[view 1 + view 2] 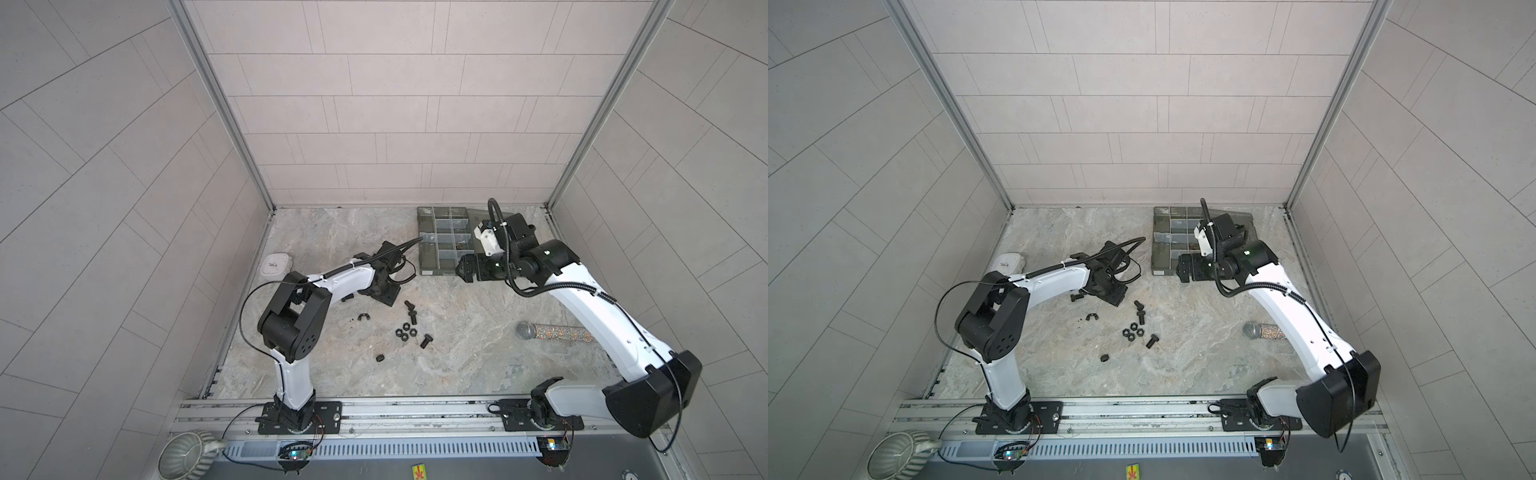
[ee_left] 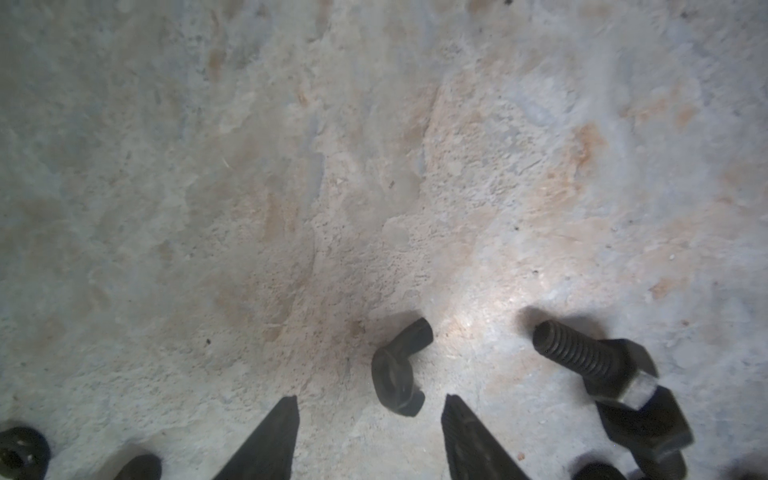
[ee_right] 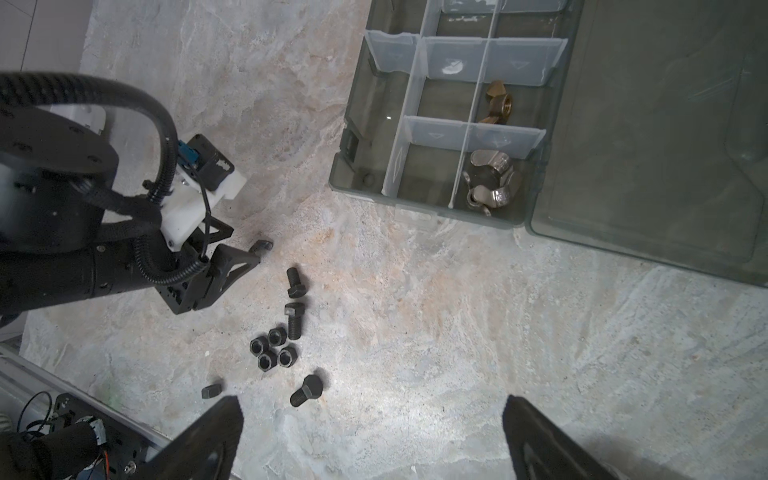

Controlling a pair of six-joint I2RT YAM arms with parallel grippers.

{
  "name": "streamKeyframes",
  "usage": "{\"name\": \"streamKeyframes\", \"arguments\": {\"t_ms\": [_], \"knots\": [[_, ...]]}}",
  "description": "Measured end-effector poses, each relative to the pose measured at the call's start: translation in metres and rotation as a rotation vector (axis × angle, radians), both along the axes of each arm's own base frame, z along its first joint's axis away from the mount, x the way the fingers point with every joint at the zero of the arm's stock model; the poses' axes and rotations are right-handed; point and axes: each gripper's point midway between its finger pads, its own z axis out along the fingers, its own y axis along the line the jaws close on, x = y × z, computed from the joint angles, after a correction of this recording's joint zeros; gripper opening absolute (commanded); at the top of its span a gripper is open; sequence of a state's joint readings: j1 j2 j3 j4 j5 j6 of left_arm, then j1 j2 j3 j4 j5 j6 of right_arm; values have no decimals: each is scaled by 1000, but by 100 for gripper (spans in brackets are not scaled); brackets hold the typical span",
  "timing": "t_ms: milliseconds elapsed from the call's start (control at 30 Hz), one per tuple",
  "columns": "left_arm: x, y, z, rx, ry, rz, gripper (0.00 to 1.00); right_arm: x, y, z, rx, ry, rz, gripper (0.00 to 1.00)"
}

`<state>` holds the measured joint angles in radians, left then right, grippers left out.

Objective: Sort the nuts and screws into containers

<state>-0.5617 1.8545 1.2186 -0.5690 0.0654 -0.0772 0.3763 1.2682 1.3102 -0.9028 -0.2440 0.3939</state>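
nearest the rail: lone nut [image 1: 379, 357], then screw [image 1: 427, 341], loose on table [image 1: 478, 365]. beyond: four nuts [image 3: 286, 356] in a tight cluster, two screws [image 3: 294, 320] end to end just behind. left gripper [image 2: 371, 405]: low over table, jaws apart, black wing nut [image 2: 399, 370] partly between the tips, not clamped. right gripper [image 3: 372, 405]: jaws wide apart, nothing between, at near edge of box [image 1: 428, 268]. farther, inside compartments: brass nut [image 3: 498, 102], silver wing nuts [image 3: 492, 183].

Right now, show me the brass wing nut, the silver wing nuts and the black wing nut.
brass wing nut [image 3: 500, 102]: right wrist view, on its body.
silver wing nuts [image 3: 492, 180]: right wrist view, on the pile's middle.
black wing nut [image 2: 397, 370]: left wrist view, on its ring.
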Motion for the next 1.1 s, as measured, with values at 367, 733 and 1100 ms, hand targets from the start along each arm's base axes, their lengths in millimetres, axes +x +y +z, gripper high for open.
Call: {"name": "streamKeyframes", "arguments": {"t_ms": [367, 733, 1100], "knots": [[6, -3, -17, 27, 29, -14, 42, -38, -24, 8, 7, -40, -26, 99], [10, -5, -14, 40, 38, -27, 13, -40, -30, -5, 2, 1, -40, 99], [51, -32, 46, -16, -51, -21, 12, -38, -43, -6, -2, 10, -70, 99]]}}
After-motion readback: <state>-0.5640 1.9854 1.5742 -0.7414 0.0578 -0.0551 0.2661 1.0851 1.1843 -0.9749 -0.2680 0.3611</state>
